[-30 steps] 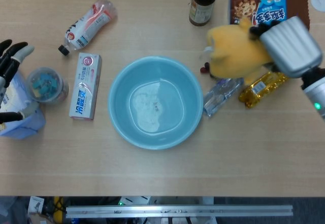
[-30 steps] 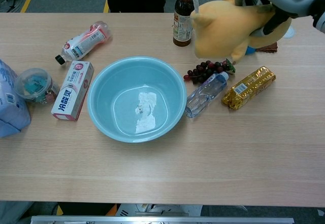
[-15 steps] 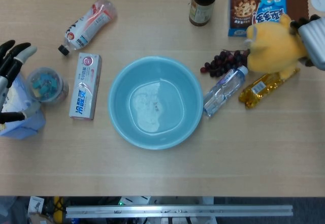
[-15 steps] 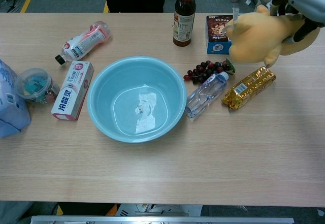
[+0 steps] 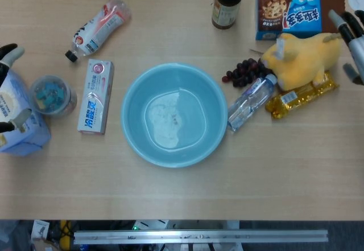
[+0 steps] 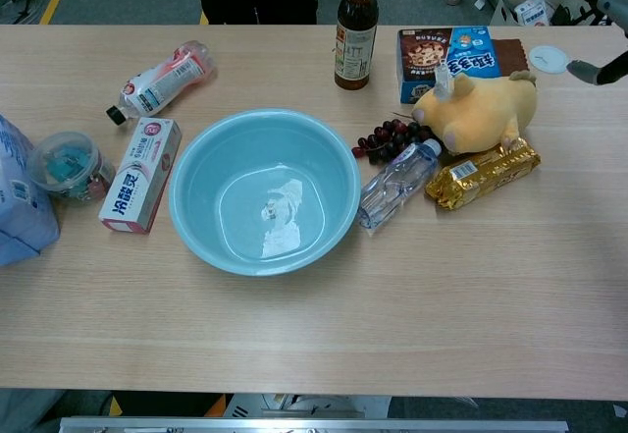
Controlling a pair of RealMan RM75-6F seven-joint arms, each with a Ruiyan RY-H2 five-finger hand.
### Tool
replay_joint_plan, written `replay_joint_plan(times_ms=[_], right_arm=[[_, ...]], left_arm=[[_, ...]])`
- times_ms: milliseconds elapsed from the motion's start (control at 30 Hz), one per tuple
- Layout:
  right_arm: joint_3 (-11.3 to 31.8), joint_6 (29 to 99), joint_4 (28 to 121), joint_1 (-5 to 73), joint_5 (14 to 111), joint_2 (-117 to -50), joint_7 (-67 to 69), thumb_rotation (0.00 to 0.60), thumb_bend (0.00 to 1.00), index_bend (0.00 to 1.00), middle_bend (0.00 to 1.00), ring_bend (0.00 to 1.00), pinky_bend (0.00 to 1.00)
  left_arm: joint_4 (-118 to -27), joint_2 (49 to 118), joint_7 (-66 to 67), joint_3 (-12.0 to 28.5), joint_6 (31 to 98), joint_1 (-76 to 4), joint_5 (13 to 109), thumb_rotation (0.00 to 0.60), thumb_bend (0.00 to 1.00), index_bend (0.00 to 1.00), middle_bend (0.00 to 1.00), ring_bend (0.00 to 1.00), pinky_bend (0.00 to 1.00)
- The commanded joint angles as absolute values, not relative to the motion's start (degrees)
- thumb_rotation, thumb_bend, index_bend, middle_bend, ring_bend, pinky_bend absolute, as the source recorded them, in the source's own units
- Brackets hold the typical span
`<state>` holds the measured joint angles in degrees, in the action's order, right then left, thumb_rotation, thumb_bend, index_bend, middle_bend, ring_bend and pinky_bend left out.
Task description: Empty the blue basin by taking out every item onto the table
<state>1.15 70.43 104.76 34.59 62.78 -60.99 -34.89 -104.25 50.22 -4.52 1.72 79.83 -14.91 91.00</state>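
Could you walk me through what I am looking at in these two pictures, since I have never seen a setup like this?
This is a two-armed robot with human-like hands, steered by a person, at a table. One picture looks straight down from its head; the other looks forward from its chest. The job is emptying the blue basin, which now holds nothing. Around it lie a toothpaste box, a small tub, a lying bottle, a dark upright bottle, snack boxes, grapes, a water bottle, a gold packet and a yellow plush toy. The right hand is open beside the toy, holding nothing. The left hand is open above a blue bag.
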Motion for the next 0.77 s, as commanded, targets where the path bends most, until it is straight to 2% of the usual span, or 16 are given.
replay_joint_plan(times_ms=[33,233,467,767], right_arm=[[0.1,76.8,107.0,29.7,67.9,-58.6,-31.7,0.6,0.27,0.06,0.24,0.18,0.41],[-2.3,87.3,108.5,21.0,74.0,-56.3,-28.6,0.6,0.27,0.17,0.32,0.27,0.49],[-4.6,94.5,108.0,13.0,77.6,-55.2,-25.4,0.6,0.27,0.2,0.35,0.31,0.52],[-4.3,97.7,107.7,7.7,80.0,-55.1,-24.4,0.6,0.27,0.2,0.35,0.31,0.52]], left_arm=[[-103.4,50.7,-3.3,2.0,81.0,-14.2,90.6,0.577,0.22,0.07,0.1,0.06,0.27],[-101.9,52.1,-0.4,2.7,82.7,-12.5,87.7,0.599,0.22,0.07,0.1,0.06,0.26],[-100.9,53.6,2.4,2.5,84.8,-10.4,86.2,0.6,0.22,0.07,0.1,0.06,0.26],[-100.4,55.7,5.1,2.4,88.4,-7.9,86.8,0.6,0.22,0.07,0.1,0.06,0.25]])
